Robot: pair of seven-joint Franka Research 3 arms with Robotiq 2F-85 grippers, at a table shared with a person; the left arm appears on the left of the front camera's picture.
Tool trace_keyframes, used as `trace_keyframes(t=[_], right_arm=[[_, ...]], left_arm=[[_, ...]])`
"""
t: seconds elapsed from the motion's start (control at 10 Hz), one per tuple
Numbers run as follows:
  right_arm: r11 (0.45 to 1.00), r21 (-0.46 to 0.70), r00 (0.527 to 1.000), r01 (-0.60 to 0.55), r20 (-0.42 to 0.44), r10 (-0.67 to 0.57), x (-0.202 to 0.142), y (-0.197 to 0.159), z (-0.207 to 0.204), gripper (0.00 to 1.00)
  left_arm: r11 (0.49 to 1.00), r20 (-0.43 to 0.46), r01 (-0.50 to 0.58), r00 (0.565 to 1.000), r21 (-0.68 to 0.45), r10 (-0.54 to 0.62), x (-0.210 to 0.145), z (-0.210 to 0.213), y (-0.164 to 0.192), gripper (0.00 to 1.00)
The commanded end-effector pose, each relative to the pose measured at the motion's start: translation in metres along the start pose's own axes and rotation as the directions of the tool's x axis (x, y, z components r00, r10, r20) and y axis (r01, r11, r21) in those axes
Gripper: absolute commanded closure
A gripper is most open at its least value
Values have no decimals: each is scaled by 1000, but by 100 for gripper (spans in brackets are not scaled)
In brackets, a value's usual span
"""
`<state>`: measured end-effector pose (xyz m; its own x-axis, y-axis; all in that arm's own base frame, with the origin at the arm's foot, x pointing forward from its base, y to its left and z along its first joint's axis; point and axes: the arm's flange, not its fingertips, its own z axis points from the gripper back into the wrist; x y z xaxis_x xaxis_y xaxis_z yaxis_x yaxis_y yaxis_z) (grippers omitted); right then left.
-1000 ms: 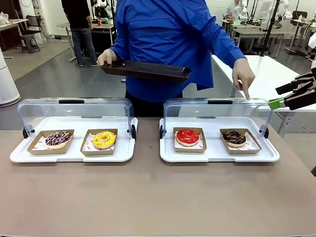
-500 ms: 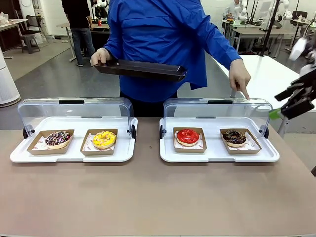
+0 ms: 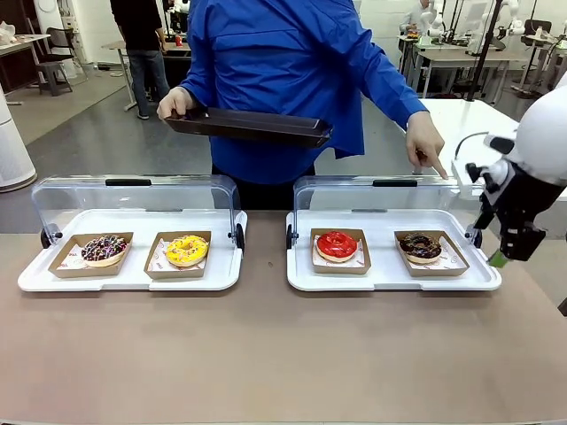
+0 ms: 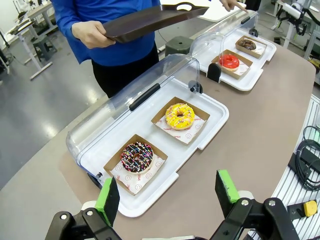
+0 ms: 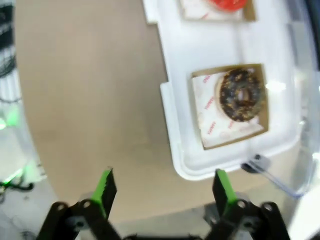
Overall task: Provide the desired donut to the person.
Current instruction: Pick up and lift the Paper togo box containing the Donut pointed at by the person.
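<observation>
Right gripper (image 3: pixel 500 257), front view: hangs fingers-down just beside the right end of the right tray (image 3: pixel 390 276). Person's hand (image 3: pixel 427 142) points over the lid (image 3: pixel 390 199) at the chocolate donut (image 3: pixel 420 245) in its cardboard boat (image 3: pixel 453 264).
Left wrist view: left gripper (image 4: pixel 167 197) wide open, empty, above the desk (image 4: pixel 250 140).
Right wrist view: right gripper spread, nothing held, donut ahead. Judged light and soft, with a glaze that smears: grip the cardboard rim.

Ahead of the right gripper (image 5: pixel 162 186), whose pads (image 5: pixel 106 186) look matt green, the chocolate donut (image 5: pixel 241 95) has a bumpy top and sits on printed paper (image 5: pixel 210 117) in a matt brown cardboard boat (image 3: pixel 434 271). The tray (image 3: pixel 390 282) is smooth white plastic, its lid (image 3: pixel 390 202) clear and glossy.
</observation>
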<state>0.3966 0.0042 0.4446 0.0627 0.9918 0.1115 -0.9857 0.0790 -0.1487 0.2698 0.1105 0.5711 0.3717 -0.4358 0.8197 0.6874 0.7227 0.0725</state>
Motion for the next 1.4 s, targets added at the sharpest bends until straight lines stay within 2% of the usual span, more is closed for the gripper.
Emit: trace_keyframes(t=[0.0,0.3,0.4,0.7,1.3], right_arm=[[997,35,994,-71,89,67,-17,-23,-36,0],[990,66,989,-124,90,118,-16,-41,-88,0],[990,59,988,-126,93,121,-14,-43,-91,0],[997,19,997,-80,12,80,-7,-50,-102,0],[1000,-18,1000,-24,18,25,-14,-73,-113,0]], left_arm=[[1000,4,-19,1000,3,19,1,0,0,0],[1000,4,-19,1000,3,19,1,0,0,0],[1000,4,-19,1000,3,19,1,0,0,0],[1000,4,-19,1000,3,19,1,0,0,0],[1000,4,-19,1000,3,19,1,0,0,0]])
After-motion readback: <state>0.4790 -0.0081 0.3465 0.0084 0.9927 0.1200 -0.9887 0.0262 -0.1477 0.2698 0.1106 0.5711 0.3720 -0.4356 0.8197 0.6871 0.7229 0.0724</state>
